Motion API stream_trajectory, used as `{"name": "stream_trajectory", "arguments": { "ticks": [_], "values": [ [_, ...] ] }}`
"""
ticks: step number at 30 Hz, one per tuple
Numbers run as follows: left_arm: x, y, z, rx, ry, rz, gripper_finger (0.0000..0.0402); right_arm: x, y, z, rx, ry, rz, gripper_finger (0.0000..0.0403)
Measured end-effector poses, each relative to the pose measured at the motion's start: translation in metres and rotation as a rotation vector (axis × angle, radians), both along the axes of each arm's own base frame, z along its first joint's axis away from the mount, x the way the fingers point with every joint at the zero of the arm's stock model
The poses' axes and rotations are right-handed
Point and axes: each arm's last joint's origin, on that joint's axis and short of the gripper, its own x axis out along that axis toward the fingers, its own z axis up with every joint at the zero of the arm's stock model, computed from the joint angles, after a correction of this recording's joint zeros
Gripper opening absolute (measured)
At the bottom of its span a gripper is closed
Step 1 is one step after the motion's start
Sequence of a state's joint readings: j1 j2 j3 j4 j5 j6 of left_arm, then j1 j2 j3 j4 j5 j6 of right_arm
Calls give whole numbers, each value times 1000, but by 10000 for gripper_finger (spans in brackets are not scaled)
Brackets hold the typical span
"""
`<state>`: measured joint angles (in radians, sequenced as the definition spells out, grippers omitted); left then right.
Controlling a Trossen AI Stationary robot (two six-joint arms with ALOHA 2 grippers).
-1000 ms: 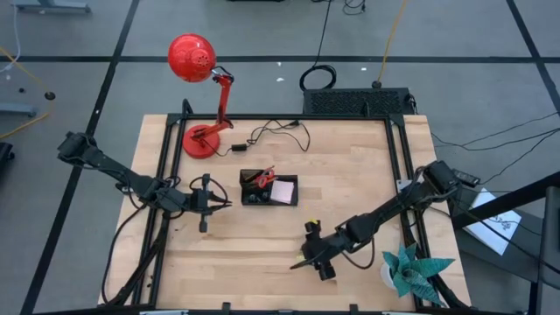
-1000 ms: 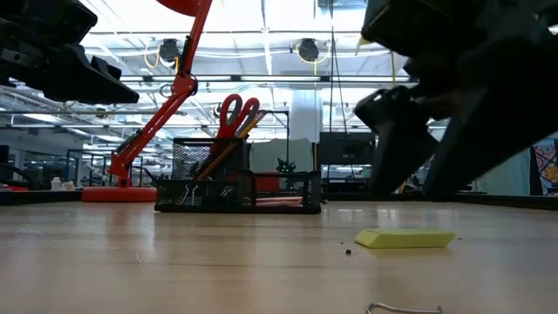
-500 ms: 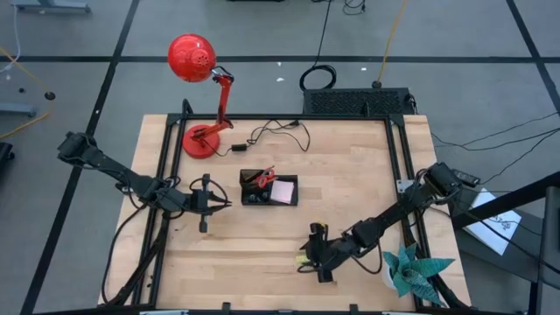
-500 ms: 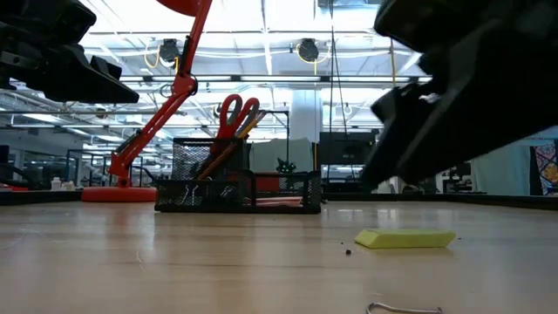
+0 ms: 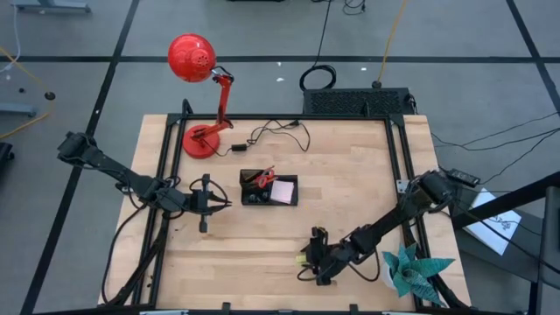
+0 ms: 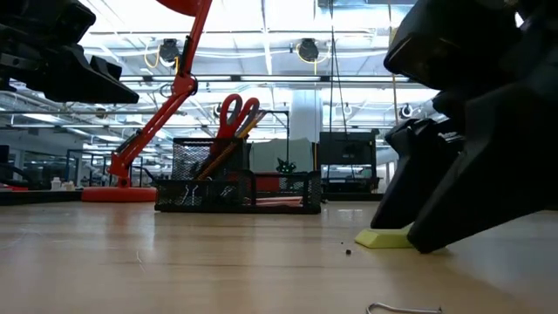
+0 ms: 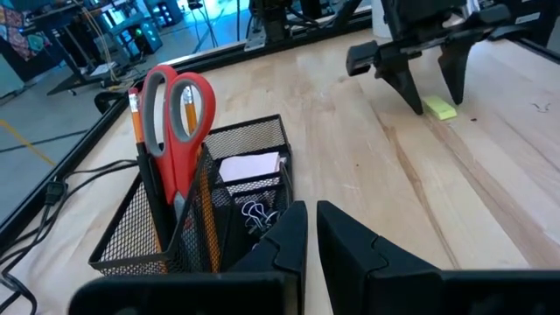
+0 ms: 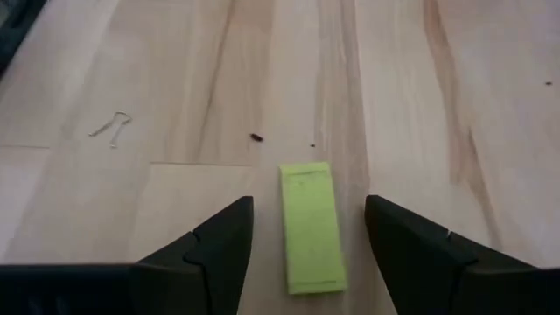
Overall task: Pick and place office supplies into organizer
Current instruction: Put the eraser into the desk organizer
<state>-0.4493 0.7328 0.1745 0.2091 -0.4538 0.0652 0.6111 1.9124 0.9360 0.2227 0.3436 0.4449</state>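
The small yellow-green piece [image 8: 311,227] lies flat on the wood near the table's near edge [image 5: 303,260]. My right gripper [image 8: 308,208] is open and low over it, one finger on each side, with a gap to the piece on both. The low view shows the piece [image 6: 382,237] partly behind those fingers. The black organizer [image 5: 269,188] stands mid-table. Red-handled scissors [image 7: 175,109], orange pencils and pens stand in its upright compartment. The sticky-note pad [image 7: 249,166] and binder clips [image 7: 256,213] lie in its low section. My left gripper [image 5: 220,203] is shut and waits left of the organizer.
A red desk lamp [image 5: 199,140] and a black cable [image 5: 271,133] sit toward the far edge. A teal paper plant [image 5: 411,269] stands at the near right corner. A small bent wire clip [image 8: 111,127] lies on the wood near the piece. Bare wood surrounds the organizer.
My right gripper has moved toward the table's near edge and come down, until its fingers stand at table level on either side of the yellow-green piece. The piece has not moved.
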Motion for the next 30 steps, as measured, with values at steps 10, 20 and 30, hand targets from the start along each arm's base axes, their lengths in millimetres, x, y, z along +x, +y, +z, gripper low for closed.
{"name": "stream_trajectory", "arguments": {
  "ticks": [10,20,30],
  "values": [
    [0,0,0,-23,0,2,37,0,0,-5,-6,14,-4,211],
    [0,0,0,-20,0,0,37,0,0,-6,-20,20,13,136],
    [0,0,0,-20,1,-2,37,3,-2,-3,-39,-4,39,68]
  ]
}}
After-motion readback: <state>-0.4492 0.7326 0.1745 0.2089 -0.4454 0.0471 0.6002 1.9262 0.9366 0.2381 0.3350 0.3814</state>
